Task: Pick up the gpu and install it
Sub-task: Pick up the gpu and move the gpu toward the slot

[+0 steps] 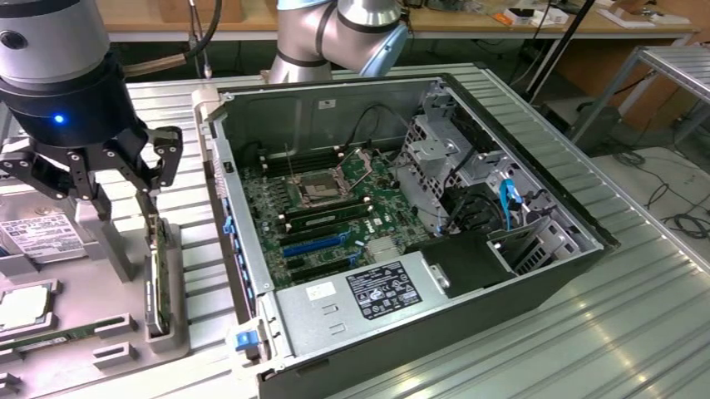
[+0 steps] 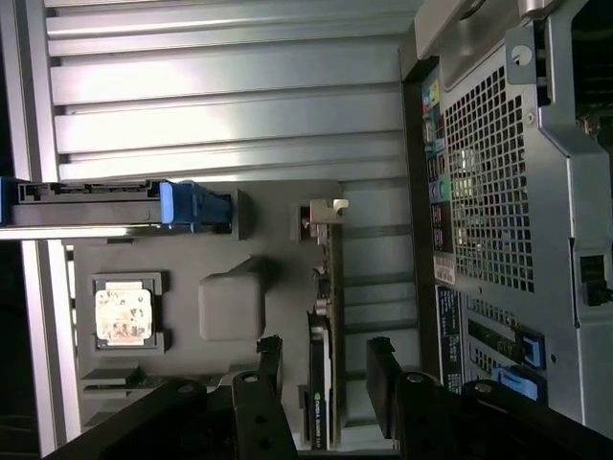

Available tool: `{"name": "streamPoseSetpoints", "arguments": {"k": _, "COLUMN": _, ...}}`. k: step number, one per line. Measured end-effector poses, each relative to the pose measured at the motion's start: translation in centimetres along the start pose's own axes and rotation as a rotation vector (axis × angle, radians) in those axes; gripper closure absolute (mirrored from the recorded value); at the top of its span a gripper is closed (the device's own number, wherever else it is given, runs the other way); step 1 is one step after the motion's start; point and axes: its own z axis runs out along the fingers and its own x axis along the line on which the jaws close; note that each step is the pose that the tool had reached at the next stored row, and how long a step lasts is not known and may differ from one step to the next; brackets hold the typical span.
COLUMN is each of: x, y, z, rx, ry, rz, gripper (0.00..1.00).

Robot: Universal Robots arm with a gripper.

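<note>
Gripper (image 1: 125,208) on the grey arm hangs at the exterior view's left, over the grey moulded parts holder (image 1: 120,259) that sits on the ribbed metal bench (image 1: 621,332). Its black fingers (image 1: 102,199) are spread apart and clamp nothing.

The thin black expansion card with the greenish edge and silver metal bracket, the gpu (image 1: 159,278), stands on its long edge in a slot of that holder, just beside the open black computer case (image 1: 554,266) and outside it. From the wrist view I see the gpu (image 2: 318,407) running between the two fingers (image 2: 269,359), with a gap on either side, so the gripper (image 2: 326,347) straddles the card without touching it (whether the tips are level with the card's top edge or above it, I cannot tell). The bracket end (image 2: 322,213) points away from the fingers.

In the same holder (image 2: 230,307) I make out a square silver processor chip (image 2: 123,314) in its pocket and a boxy hard drive with a white label (image 1: 33,234). In the wrist view the case's perforated metal rear panel (image 2: 488,192) lies just beside the holder. Inside the case lies the green motherboard (image 1: 332,204), its blue card slots (image 1: 313,246) bare.
</note>
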Motion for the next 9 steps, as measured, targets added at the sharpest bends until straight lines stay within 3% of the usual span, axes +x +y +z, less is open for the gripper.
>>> {"name": "streamPoseSetpoints", "arguments": {"k": 9, "x": -0.1, "y": -1.67, "z": 1.04, "rx": 0.0004, "ry": -0.0001, "rz": 0.000, "gripper": 0.52}}
